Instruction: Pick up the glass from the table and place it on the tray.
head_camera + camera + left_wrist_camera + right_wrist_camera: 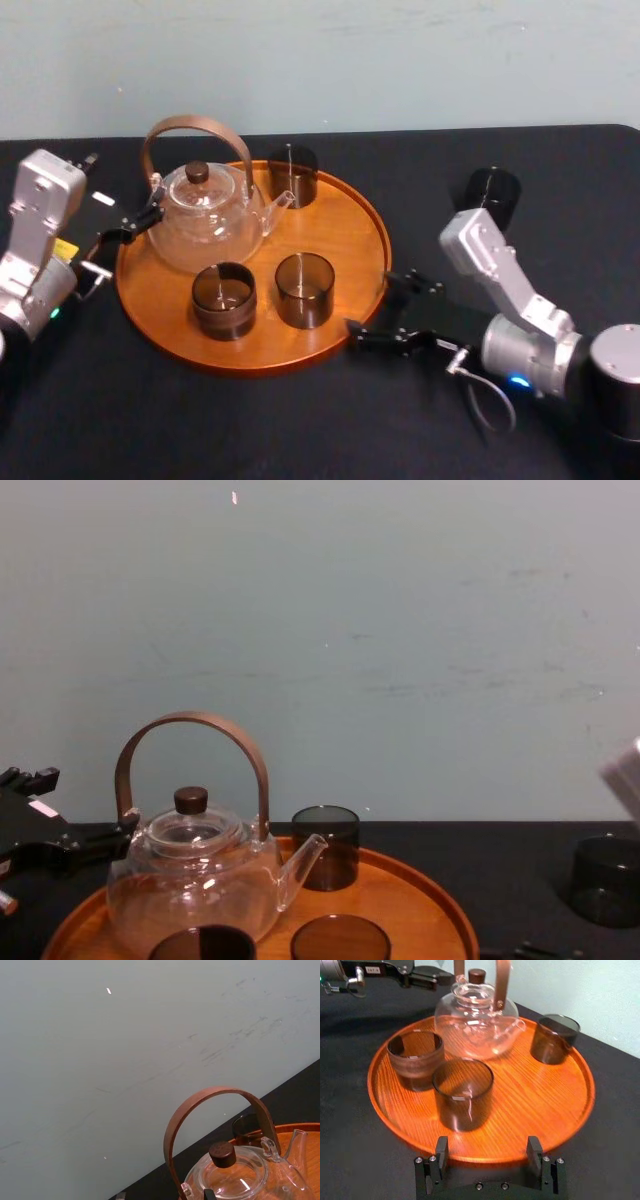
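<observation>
A dark smoky glass (492, 197) (605, 880) stands on the black table (300, 420), to the right of the round orange-brown tray (345, 230) (545, 1090) and behind my right arm. My right gripper (388, 311) (488, 1155) is open with nothing between its fingers. It sits low at the tray's near-right rim, well apart from that glass. On the tray stand a glass teapot (205, 215) with a brown handle and three dark glasses (291, 175) (223, 298) (304, 289). My left gripper (140, 222) (427, 976) rests at the tray's left side, beside the teapot.
The tray's right half has bare wood between the glasses and the rim. A pale wall (400, 630) runs behind the table's far edge. Black table surface lies to the right of the tray, around the lone glass.
</observation>
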Tool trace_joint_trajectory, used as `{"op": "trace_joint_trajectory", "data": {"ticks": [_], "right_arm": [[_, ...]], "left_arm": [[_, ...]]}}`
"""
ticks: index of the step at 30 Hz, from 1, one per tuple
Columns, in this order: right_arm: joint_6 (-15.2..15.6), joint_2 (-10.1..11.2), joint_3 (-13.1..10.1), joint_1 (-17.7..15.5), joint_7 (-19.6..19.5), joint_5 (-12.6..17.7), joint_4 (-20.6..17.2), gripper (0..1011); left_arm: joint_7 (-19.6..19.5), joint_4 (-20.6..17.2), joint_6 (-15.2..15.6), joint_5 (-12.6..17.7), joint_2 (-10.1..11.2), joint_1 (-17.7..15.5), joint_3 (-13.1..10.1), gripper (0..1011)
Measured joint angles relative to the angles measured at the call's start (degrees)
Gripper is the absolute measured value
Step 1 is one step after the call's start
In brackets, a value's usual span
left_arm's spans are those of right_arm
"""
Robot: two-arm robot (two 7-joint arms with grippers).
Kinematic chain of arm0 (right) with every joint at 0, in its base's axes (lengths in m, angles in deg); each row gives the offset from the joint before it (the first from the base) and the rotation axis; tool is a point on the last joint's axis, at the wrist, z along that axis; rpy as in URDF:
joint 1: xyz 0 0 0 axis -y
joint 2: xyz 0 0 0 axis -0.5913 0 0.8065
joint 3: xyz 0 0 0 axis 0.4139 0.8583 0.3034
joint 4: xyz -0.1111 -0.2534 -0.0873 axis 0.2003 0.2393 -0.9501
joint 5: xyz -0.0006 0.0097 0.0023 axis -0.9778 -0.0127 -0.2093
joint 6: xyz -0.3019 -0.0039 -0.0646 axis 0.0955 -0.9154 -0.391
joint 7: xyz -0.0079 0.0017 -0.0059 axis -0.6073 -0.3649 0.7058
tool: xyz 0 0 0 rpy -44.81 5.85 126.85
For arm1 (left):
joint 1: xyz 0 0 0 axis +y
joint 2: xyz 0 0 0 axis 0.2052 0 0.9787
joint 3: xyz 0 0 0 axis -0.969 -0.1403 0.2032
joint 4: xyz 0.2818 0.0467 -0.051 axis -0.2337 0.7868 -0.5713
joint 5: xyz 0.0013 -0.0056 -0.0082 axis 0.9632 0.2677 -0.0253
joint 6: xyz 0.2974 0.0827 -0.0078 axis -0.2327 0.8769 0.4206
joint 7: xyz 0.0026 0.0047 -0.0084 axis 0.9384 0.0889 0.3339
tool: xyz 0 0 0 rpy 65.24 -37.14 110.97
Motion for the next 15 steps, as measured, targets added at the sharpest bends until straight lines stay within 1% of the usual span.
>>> {"op": "trace_joint_trajectory", "data": {"ticks": [1, 5, 11, 12, 13, 15], "right_arm": [[0.26, 0.82, -0.5, -0.56, 0.08, 0.31, -0.77, 1002], [0.67, 2.3, -1.71, -1.75, 0.07, 1.06, -1.95, 1002], [0.72, 5.66, -5.52, -5.34, -0.69, 3.4, -4.58, 1002], [0.69, 5.93, -5.93, -5.66, -0.83, 3.65, -4.74, 1003], [0.66, 6.49, -6.86, -6.25, -1.09, 4.12, -4.94, 1002], [0.66, 6.94, -7.6, -6.65, -1.31, 4.54, -5.0, 1002]], "left_arm": [[0.0, 0.0, 0.0, 0.0, 0.0, 0.0, 0.0, 1010], [0.0, 0.0, 0.0, 0.0, 0.0, 0.0, 0.0, 1010], [0.0, 0.0, 0.0, 0.0, 0.0, 0.0, 0.0, 1010], [0.0, 0.0, 0.0, 0.0, 0.0, 0.0, 0.0, 1010], [0.0, 0.0, 0.0, 0.0, 0.0, 0.0, 0.0, 1010], [0.0, 0.0, 0.0, 0.0, 0.0, 0.0, 0.0, 1010]]}}
